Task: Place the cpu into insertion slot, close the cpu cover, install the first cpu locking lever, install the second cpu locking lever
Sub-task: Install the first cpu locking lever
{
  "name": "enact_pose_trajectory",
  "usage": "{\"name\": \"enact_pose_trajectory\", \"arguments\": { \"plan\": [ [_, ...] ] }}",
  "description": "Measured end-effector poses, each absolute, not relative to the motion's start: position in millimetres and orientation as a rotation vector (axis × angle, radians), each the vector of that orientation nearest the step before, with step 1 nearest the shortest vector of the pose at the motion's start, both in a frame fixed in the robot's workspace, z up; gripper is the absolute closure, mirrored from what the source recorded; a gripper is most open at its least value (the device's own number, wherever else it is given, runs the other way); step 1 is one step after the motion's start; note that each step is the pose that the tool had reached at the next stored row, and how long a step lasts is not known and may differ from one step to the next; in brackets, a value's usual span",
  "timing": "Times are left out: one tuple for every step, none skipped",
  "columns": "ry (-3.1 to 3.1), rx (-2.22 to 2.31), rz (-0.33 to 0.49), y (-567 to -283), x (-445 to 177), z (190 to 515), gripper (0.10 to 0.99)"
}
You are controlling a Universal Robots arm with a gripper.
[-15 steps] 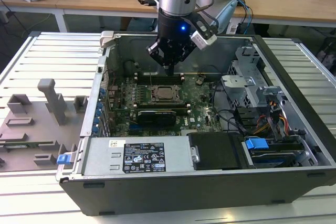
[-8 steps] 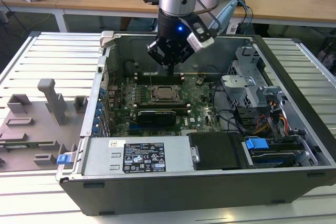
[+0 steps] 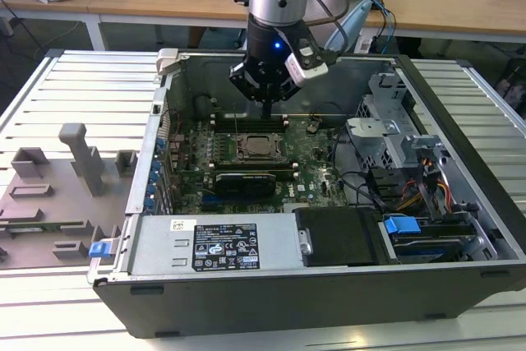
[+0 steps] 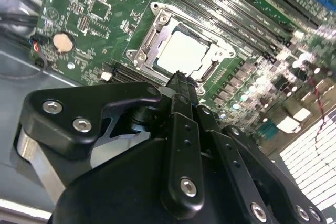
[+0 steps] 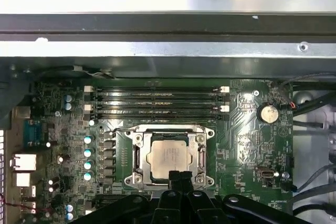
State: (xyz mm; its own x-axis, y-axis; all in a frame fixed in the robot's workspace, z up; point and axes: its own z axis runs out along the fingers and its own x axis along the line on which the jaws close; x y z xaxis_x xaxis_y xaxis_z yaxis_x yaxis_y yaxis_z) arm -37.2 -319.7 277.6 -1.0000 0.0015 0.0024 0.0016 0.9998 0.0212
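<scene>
The cpu [image 3: 257, 147] [image 5: 168, 156] [image 4: 184, 51], a silver-grey square chip, lies flat in the insertion slot on the green motherboard. The cpu cover [image 5: 137, 153] [image 4: 157, 32] [image 3: 243, 146], a silvery frame with a square window, lies down around the chip. My gripper [image 3: 269, 113] [image 5: 179, 176] [image 4: 181, 81] hangs a little above the socket's edge, apart from it. Its black fingertips are pressed together and hold nothing. Whether the locking levers are latched I cannot tell.
The open computer case [image 3: 271, 302] walls the board in on all sides. Memory slots [image 5: 157, 103] run behind the socket and a long black card [image 3: 242, 180] lies in front. A drive cage [image 3: 394, 133] with cables stands at the exterior view's right, a grey fixture [image 3: 78, 154] outside on its left.
</scene>
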Motion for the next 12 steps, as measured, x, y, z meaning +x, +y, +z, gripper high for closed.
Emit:
{"name": "enact_pose_trajectory", "arguments": {
  "plan": [
    [-3.139, -0.003, -0.033, -319.7, -37.2, 277.6, 0.98],
    [-3.139, -0.003, -0.033, -319.7, -37.2, 277.6, 0.98],
    [-3.139, -0.003, -0.033, -319.7, -37.2, 277.6, 0.98],
    [-3.139, -0.003, -0.033, -319.7, -37.6, 277.5, 0.98],
    [-3.139, -0.003, -0.034, -319.7, -38.4, 277.4, 0.98],
    [-3.139, -0.003, -0.034, -319.7, -39.7, 277.3, 0.98],
    [-3.139, -0.003, -0.033, -319.7, -41.8, 277.3, 0.98],
    [-3.139, -0.003, -0.033, -319.7, -43.8, 277.3, 0.98],
    [-3.139, -0.003, -0.033, -319.7, -48.1, 277.3, 0.98],
    [-3.139, -0.003, -0.034, -319.7, -51.7, 277.3, 0.98],
    [-3.139, -0.003, -0.035, -319.7, -54.2, 277.2, 0.98],
    [-3.139, -0.003, -0.035, -319.7, -56.1, 277.1, 0.98]
  ]
}}
